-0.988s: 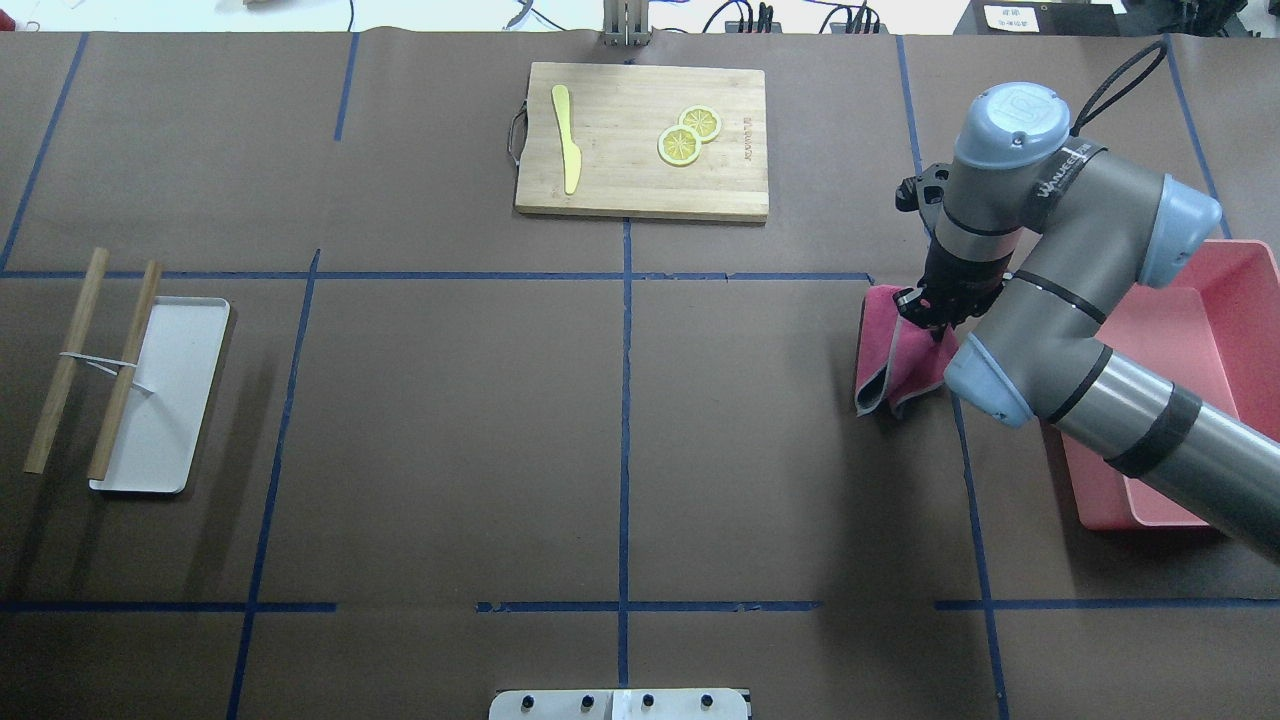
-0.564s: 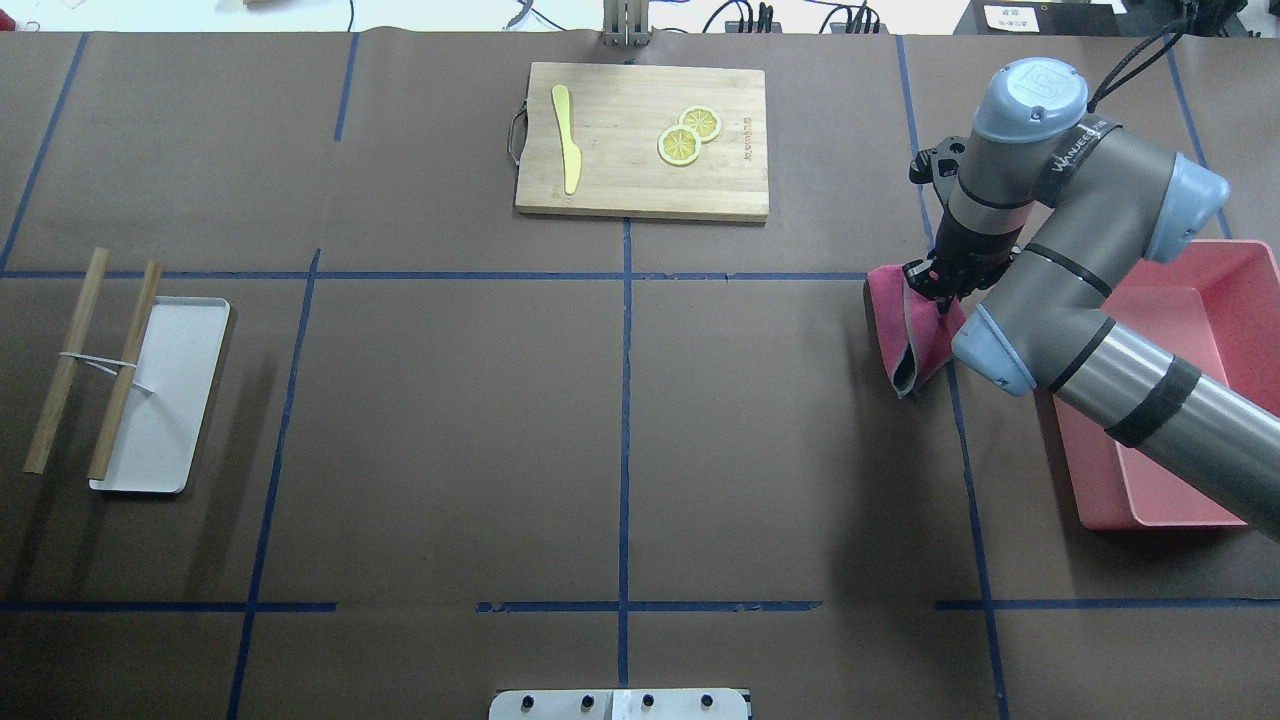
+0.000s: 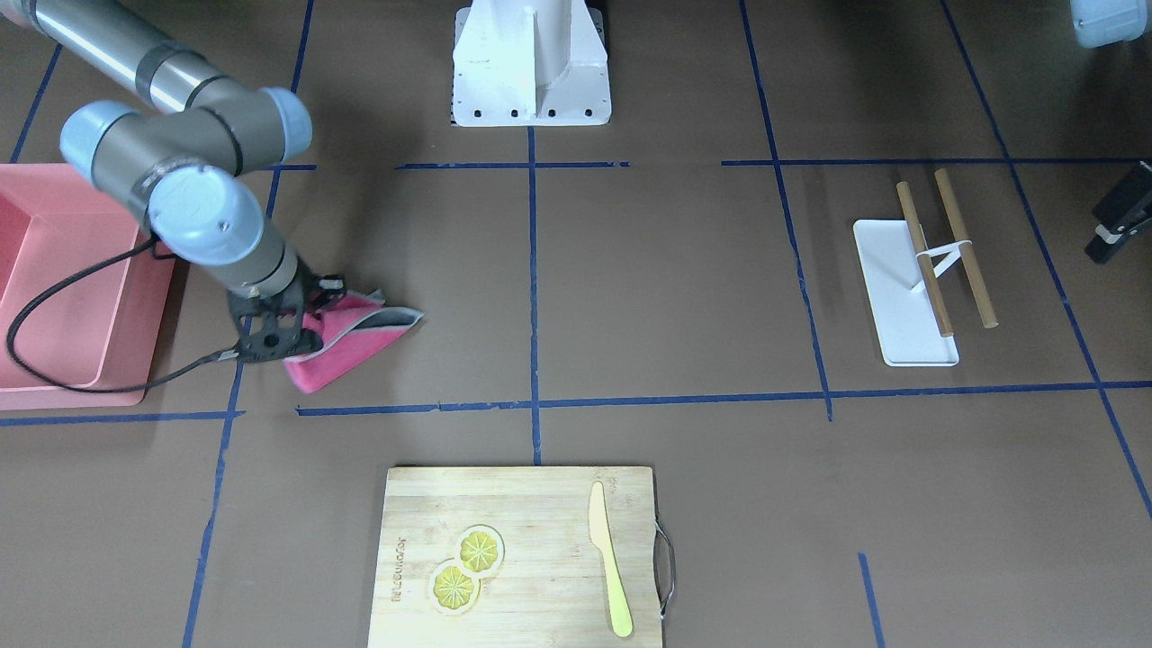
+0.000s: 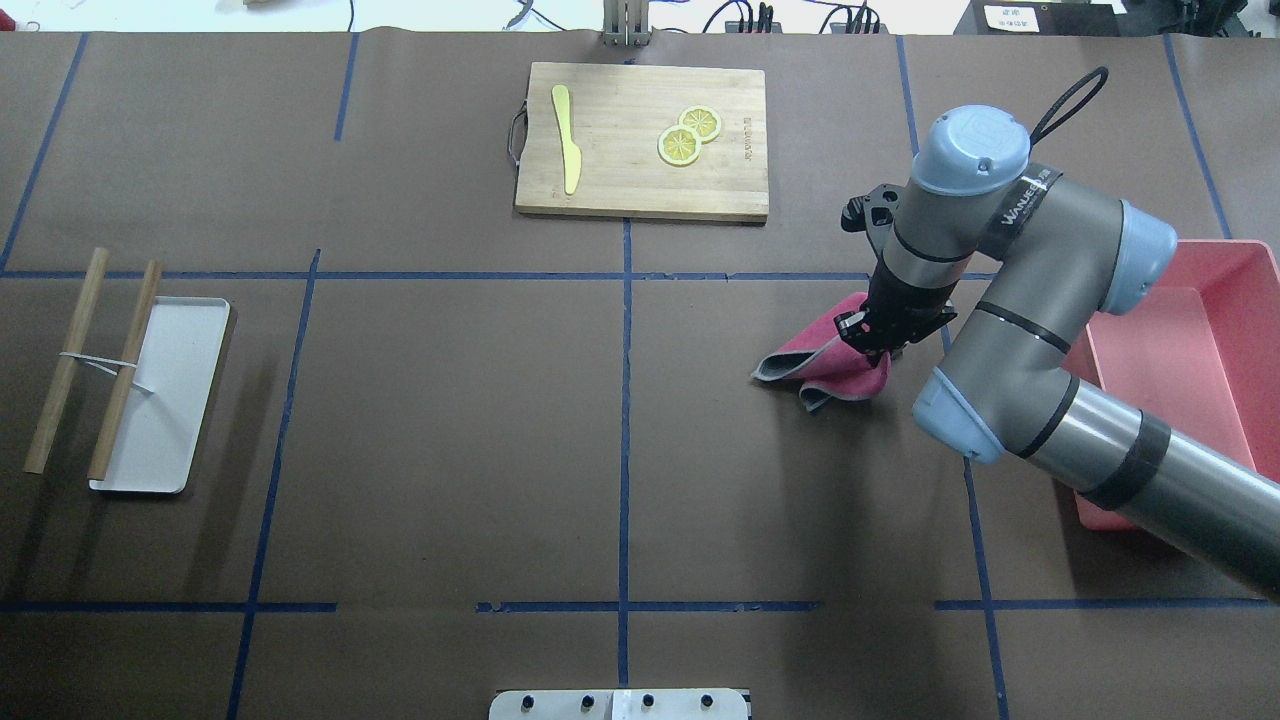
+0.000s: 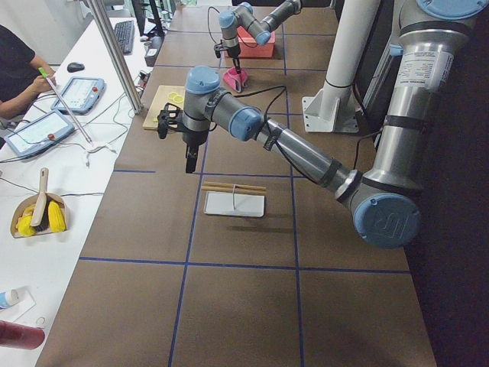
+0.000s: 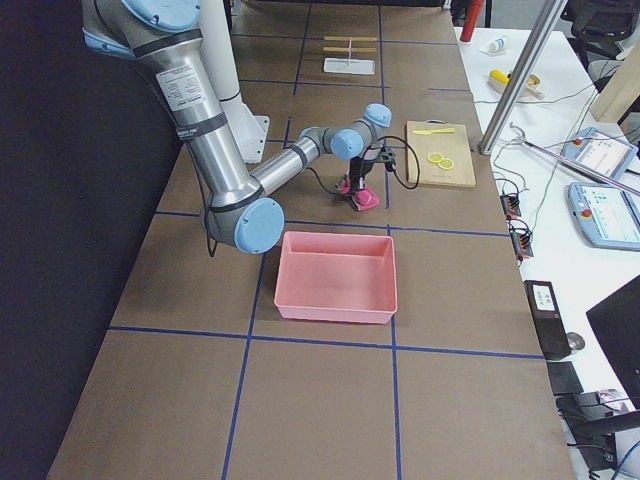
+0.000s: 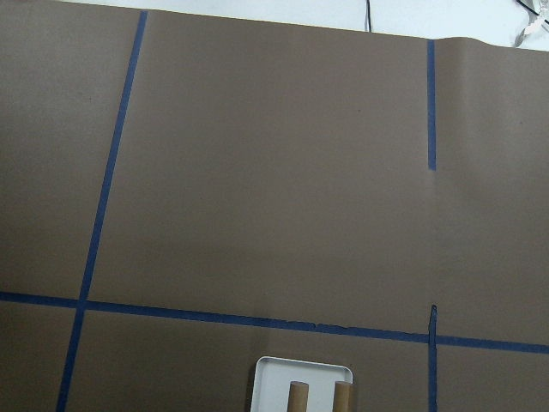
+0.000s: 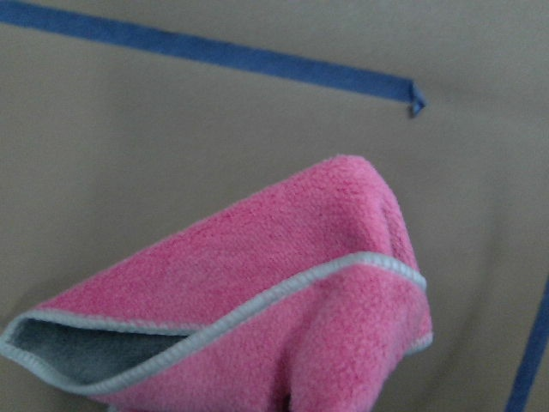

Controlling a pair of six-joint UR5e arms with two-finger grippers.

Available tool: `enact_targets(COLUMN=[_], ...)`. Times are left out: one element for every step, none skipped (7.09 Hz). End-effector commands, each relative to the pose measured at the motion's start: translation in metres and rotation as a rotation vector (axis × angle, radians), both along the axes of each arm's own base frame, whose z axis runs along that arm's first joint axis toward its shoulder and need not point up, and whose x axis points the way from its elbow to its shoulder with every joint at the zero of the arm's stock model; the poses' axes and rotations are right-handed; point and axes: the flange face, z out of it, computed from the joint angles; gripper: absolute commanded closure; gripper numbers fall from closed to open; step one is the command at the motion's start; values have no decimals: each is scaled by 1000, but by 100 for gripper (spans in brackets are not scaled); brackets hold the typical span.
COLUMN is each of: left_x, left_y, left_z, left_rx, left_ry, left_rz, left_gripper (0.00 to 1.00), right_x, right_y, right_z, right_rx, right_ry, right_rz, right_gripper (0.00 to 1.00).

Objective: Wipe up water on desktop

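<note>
Right hand (image 4: 868, 342) around pink cloth (image 4: 815, 365) on desktop (image 4: 450, 450), near pink bin (image 4: 1170, 370)

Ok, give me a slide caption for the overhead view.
Right gripper holding a folded pink cloth on the taped brown desktop, between cutting board and pink bin.

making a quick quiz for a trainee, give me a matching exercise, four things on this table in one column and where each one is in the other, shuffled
Things:
1 cloth
2 knife
3 sticks
4 bin

Places:
a on the board
b in the right gripper
c by the white tray
d at the right end of the desktop, partly under the right arm

Pairs: 1-b; 2-a; 3-c; 4-d
</note>
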Motion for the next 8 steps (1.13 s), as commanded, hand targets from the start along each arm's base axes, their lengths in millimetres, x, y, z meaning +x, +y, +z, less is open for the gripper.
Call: enact_targets(left_x=[-1, -1, -1, -2, -2, -2, -2, -2], left_y=[1, 1, 1, 2, 3, 3, 4, 6], left_z=[4, 4, 4, 2, -3, -3, -5, -10], left_rx=[-2, 14, 14, 20, 29, 28, 29, 32], left_ry=[-5, -14, -15, -13, -10, -8, -5, 0], left_rz=[3, 21, 21, 19, 20, 20, 18, 14], left_gripper=[0, 0, 0, 0, 0, 0, 0, 0], right_x=[-44, -55, -52, -53, -53, -37, -13, 10], right_y=[93, 127, 152, 155, 149, 114, 70, 36], right_z=[-38, -52, -56, -56, -47, -31, 0, 24], right_rx=[-112, -149, -156, -157, -154, -142, -145, -115], right_ry=[-34, -41, -51, -49, -30, 0, 44, 64], right_rz=[3, 0, -20, -20, -6, 62, 120, 120], right_gripper=[100, 100, 100, 100, 100, 100, 100, 100])
